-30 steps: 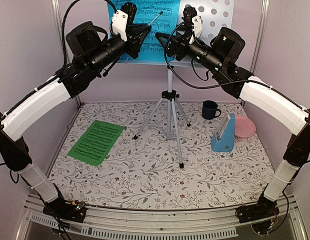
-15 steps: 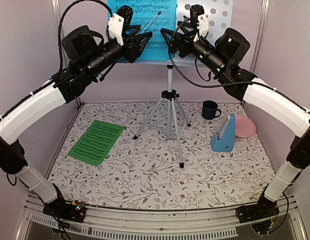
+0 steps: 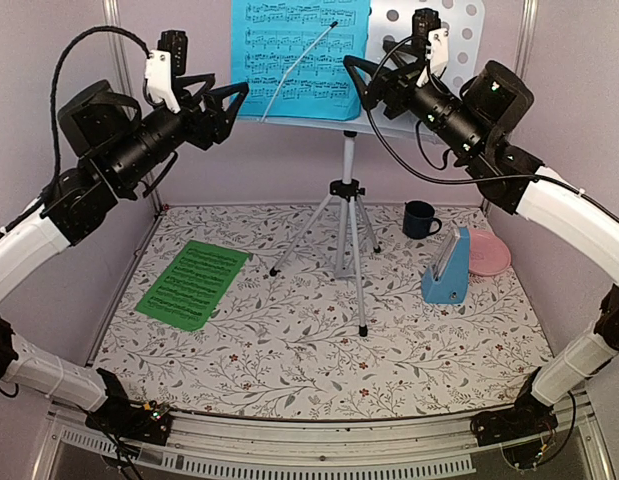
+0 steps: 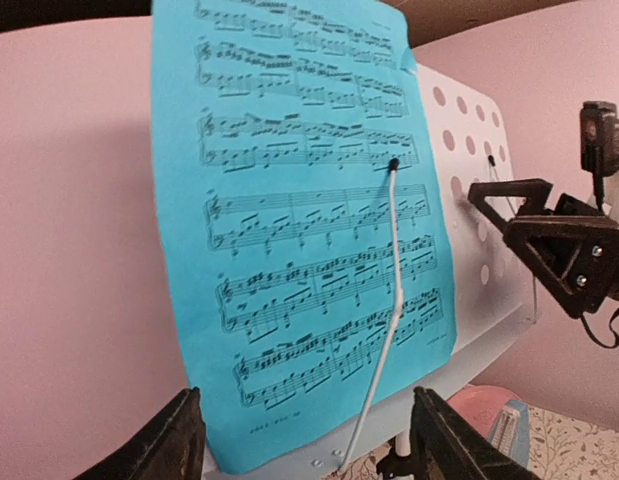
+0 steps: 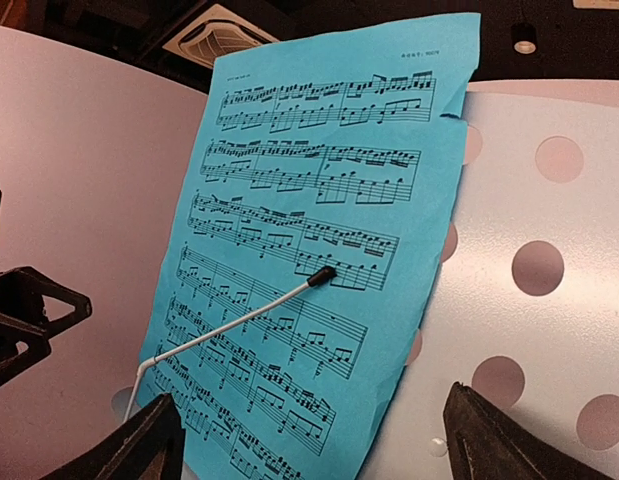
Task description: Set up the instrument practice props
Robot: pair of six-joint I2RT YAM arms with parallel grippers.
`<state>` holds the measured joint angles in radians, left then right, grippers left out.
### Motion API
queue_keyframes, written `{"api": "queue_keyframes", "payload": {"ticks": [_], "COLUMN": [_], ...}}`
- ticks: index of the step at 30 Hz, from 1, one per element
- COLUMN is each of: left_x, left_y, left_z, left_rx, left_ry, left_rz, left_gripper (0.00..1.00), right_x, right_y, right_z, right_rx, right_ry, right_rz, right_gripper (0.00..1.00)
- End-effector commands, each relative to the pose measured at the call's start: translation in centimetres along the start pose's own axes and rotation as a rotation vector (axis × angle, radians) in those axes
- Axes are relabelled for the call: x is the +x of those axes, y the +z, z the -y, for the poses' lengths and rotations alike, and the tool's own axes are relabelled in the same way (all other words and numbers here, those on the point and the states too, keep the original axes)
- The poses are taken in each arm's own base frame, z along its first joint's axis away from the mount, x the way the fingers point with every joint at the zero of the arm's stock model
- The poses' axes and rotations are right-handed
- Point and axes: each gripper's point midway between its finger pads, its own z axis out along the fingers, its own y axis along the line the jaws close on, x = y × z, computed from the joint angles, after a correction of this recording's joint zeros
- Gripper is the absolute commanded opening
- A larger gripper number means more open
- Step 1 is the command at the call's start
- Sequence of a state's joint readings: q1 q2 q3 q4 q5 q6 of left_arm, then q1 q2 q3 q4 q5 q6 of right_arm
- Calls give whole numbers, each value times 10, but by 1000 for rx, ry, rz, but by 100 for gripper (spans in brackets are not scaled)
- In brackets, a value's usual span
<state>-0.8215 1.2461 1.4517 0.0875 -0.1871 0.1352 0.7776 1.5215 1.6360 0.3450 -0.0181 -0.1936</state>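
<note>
Blue music sheet (image 3: 301,58): upright on the left half of the music stand's (image 3: 349,160) desk, with a white wire arm (image 3: 294,75) across it.
Music stand: on its tripod, mid-tabletop (image 3: 289,350), toward the far edge.
Left gripper (image 3: 229,105): I see its jaws apart and empty, just left of the sheet.
Right gripper (image 3: 357,85): jaws wide and empty, near the sheet's right edge.
Green music sheet (image 3: 193,283): flat by the tabletop's left edge.
Metronome (image 3: 447,270): near the right edge, just beside the pink plate (image 3: 489,252), with the mug (image 3: 420,219) behind.

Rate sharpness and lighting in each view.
Top external: even, soft light, no hard shadows around the tripod. Left wrist: blue music sheet crisp, left end effector fingers dark and soft. Right wrist: notes sharp, dim ceiling above, no glare on the perforated stand.
</note>
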Motion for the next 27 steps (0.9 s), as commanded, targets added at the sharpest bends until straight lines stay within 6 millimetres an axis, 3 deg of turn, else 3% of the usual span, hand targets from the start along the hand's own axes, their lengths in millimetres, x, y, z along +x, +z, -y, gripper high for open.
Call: {"api": "queue_keyframes", "payload": {"ticks": [1, 3, 5, 13, 19, 23, 27], "left_x": [56, 86, 113, 189, 271, 326, 368], "left_y": [-22, -31, -39, -57, -79, -93, -104], "left_z": [-45, -69, -80, -99, -139, -150, -149], "left_rx": [-148, -195, -202, -236, -350, -402, -423], "left_ry": [-175, -259, -326, -425, -519, -579, -610], "left_rz": [-180, -247, -295, -419, -599, -721, -811], "left_gripper": [70, 69, 68, 68, 69, 70, 70], "right_x": [-26, -25, -24, -28, -34, -31, -28], "right_y": [-18, -19, -19, -10, -22, -31, -41], "right_z": [1, -3, -9, -38, -57, -71, -84], "right_rx": [-21, -48, -80, -252, -319, -370, -416], "right_ry": [19, 22, 23, 71, 104, 125, 137], "right_rz": [40, 31, 28, 38, 30, 10, -13], "right_gripper": [92, 92, 92, 91, 90, 90, 90]}}
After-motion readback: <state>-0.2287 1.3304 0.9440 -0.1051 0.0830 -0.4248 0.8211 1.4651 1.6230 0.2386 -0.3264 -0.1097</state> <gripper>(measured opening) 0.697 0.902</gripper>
